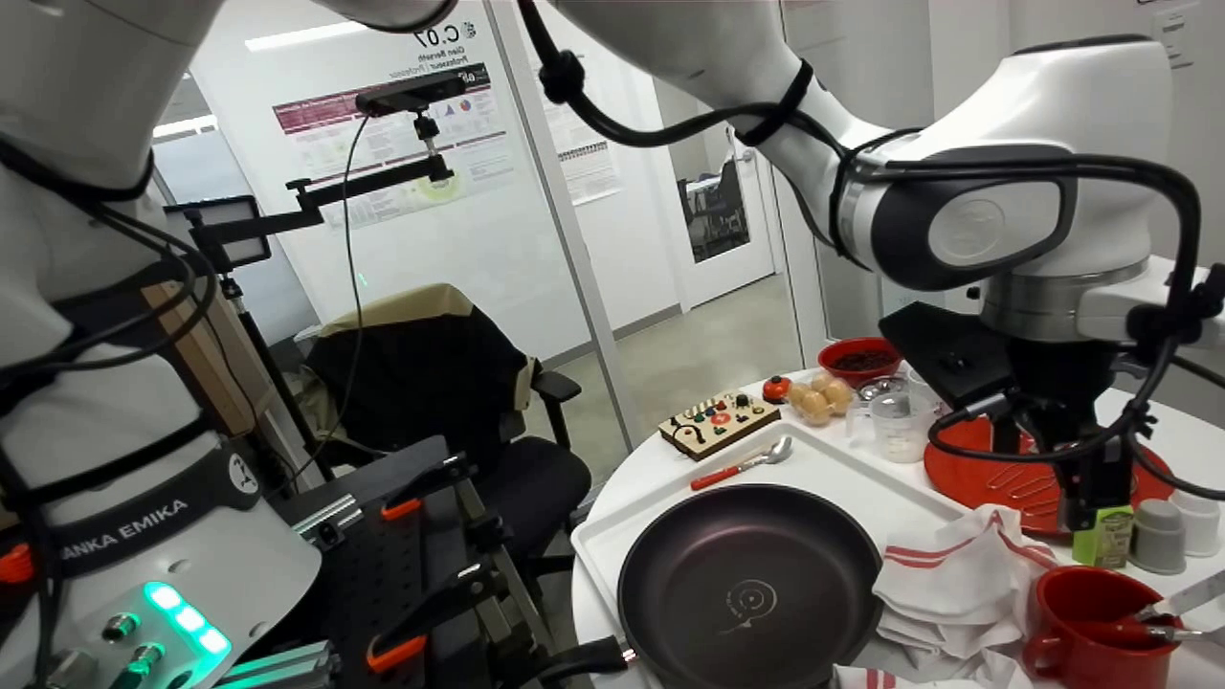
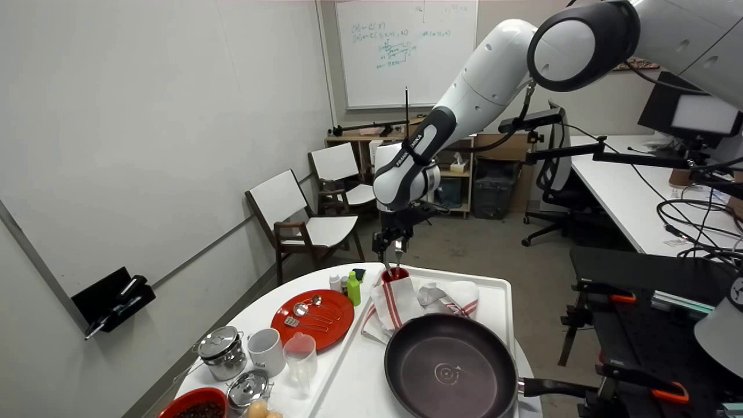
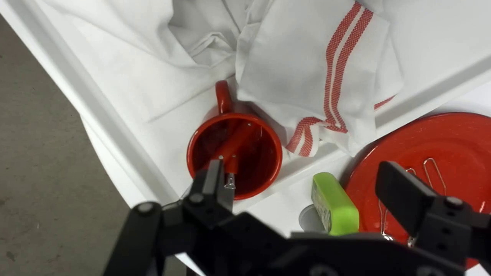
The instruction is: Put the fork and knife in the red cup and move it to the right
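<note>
Hanging near one corner of the white tray (image 2: pixel 360 377), the robot arm (image 2: pixel 482 81) has its jaws released and spread wide apart. The red cup (image 1: pixel 1105 660) stands upright just inside that corner of the tray, its handle turned toward the tray's middle. Both fork (image 2: pixel 399 251) and knife (image 1: pixel 1190 595) lean in the cup, red handles down inside and metal ends up past the rim. In the wrist view one jaw overlaps the cup at the tray's corner, while the other overlaps a red plate (image 3: pixel 472 157) that lies just outside the tray's edge; whether the jaw at the cup touches fork or knife, I cannot tell.

White towels (image 3: pixel 284 73) with red stripes lie on the tray, just beside the cup and partly over the tray's edge. The black pan (image 2: pixel 447 360) sits on the tray too, its handle reaching out past it, and in an exterior view a red-handled spoon (image 1: pixel 729 471) lies near the tray's opposite end. On the tabletop (image 2: pixel 252 316), beyond the edge of the tray and close to the cup's corner, a green bottle (image 2: pixel 353 290) stands upright. Metal utensils (image 2: pixel 300 309) rest on the plate outside that same edge. Farther along it come a clear jug (image 2: pixel 300 360), a white mug (image 2: pixel 266 351), a steel pot (image 2: pixel 225 363) and a red bowl (image 2: pixel 200 395).
</note>
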### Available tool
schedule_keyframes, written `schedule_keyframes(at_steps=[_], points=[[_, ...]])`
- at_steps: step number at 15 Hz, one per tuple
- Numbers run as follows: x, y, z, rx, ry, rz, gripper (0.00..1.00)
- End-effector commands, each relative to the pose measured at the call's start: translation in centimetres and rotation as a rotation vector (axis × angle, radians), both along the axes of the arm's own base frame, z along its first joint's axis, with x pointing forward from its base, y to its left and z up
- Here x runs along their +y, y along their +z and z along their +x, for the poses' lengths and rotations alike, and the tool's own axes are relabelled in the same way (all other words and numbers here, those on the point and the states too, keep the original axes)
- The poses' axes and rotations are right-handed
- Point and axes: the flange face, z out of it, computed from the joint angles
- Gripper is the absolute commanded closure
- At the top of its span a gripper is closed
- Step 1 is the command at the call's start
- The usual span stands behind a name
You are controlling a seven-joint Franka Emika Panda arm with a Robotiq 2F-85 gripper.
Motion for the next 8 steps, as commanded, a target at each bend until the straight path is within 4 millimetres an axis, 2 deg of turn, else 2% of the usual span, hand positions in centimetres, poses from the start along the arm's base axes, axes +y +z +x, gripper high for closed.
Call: schedule_keyframes(at_steps=[1, 4, 8], points=[[0.3, -1.2, 2.5, 0.023, 0.023, 0.017, 0.0], [-0.1, -1.9, 3.4, 0.033, 0.021, 0.02, 0.0], [-1.5, -3.0, 3.8, 0.046, 0.003, 0.027, 0.0]])
